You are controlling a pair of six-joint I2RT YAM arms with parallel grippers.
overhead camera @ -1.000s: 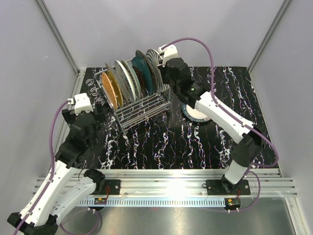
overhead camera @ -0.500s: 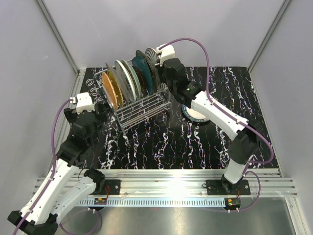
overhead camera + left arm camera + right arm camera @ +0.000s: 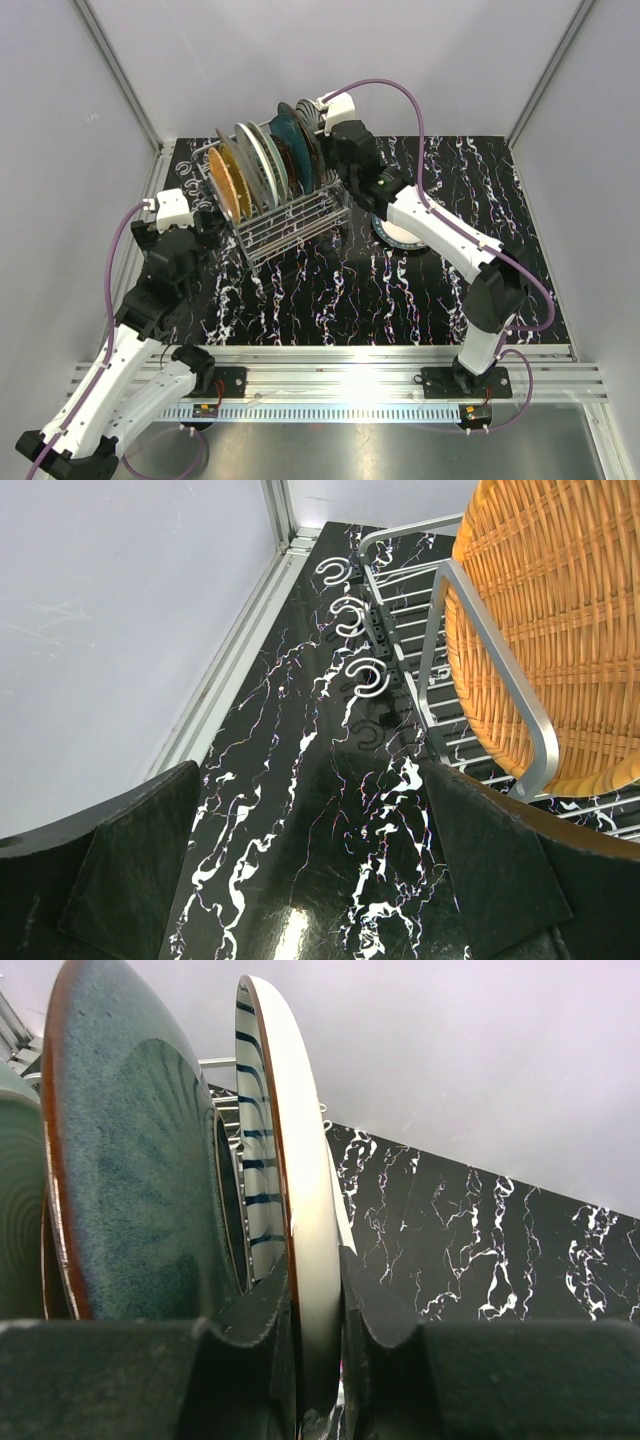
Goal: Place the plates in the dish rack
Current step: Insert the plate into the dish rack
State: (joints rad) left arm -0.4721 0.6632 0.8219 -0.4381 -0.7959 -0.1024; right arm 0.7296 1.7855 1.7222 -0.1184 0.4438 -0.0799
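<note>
At far left, high over the black marbled table [image 3: 330, 290] and just short of the rack's near end: left gripper [image 3: 315, 875], fingers spread wide, nothing between them. Just beyond, the dish rack [image 3: 290, 215], set at an angle on the table, with the orange woven plate [image 3: 560, 610] upright in its leftmost slot. Further along the rack, more plates [image 3: 265, 160] on edge, side by side, ending in the dark teal plate [image 3: 130, 1160]. Close beside that, the white plate with dark stripes [image 3: 305, 1220], upright and pinched at its edge by the right gripper [image 3: 315, 1340], fingers drawn narrow against either face. Cannot tell whether its bottom edge is seated in the rack yet. Farther right, partly under the right arm [image 3: 440, 230], a flat plate [image 3: 392, 232] lying on the table, pale in the middle with a dark rim. Judged as the seating step for the striped plate at the rack's right end. Next: lower fully into the slot, held parallel to the teal one to avoid a knock, then open and draw back without dragging the rim. After that, probably the flat plate, likely awkward to lift from flush on the table.
</note>
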